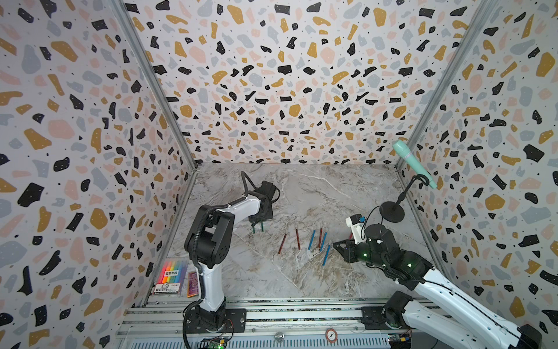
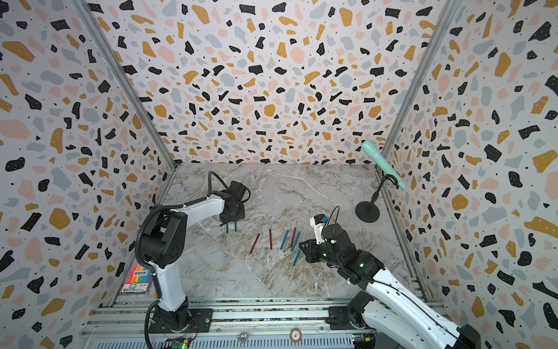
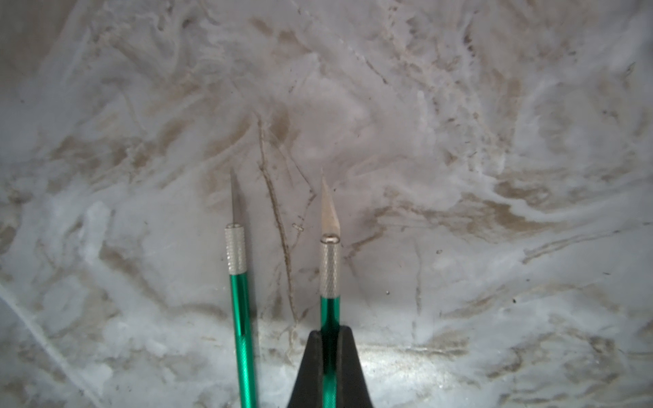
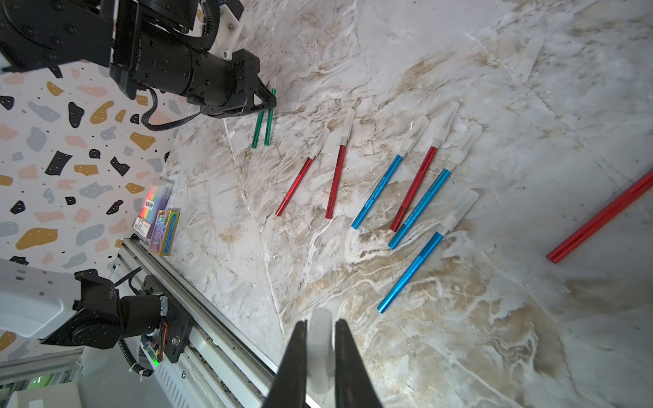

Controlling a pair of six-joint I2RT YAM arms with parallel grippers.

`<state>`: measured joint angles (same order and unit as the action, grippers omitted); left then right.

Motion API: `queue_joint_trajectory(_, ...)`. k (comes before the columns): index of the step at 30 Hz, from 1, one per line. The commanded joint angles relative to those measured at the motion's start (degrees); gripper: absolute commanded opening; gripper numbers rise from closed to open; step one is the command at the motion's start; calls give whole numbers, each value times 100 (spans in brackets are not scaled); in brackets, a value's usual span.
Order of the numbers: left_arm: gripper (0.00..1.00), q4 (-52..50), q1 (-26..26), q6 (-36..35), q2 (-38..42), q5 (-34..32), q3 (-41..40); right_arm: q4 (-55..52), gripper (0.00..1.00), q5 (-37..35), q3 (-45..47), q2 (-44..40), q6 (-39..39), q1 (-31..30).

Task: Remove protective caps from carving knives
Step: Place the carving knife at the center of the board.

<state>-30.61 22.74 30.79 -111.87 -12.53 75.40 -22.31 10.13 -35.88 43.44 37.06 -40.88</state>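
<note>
Left hand (image 3: 330, 332) closed on a green carving knife (image 3: 330, 307): glossy metallic shaft, knurled silver collar, pale pointed blade exposed. A second green knife (image 3: 241, 318) sits just beside it and parallel, with the same knurled collar and a thin dark grey blade, also bare. Right hand (image 4: 321, 326) closed on a frosted translucent cap (image 4: 319, 367), flat-sided with a rounded end. On the marble-patterned bench (image 1: 302, 187), between the two hands, lie three red knives (image 4: 335, 182) and three blue knives (image 4: 377, 192) in a loose diagonal row; one red shaft lies tight against a blue one. Each has a frosted cap over its tip. One more red shaft (image 4: 600, 219) lies apart from the row, tip out of frame.
</note>
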Motion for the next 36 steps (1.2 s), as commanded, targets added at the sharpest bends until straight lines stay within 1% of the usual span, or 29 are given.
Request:
queue_joint_trajectory(1,0,-208,-37,-91,-96,22,186,49,0,-114,2,-22,47,-41)
queue_joint_trajectory(22,0,-289,-102,-161,-301,67,224,137,0,-100,134,-36,170,-155)
queue_joint_trajectory(26,7,-305,-102,-203,-313,61,219,163,0,-116,134,-29,189,-172)
queue_joint_trajectory(36,18,-270,-103,-218,-316,121,165,216,0,-106,169,9,249,-227)
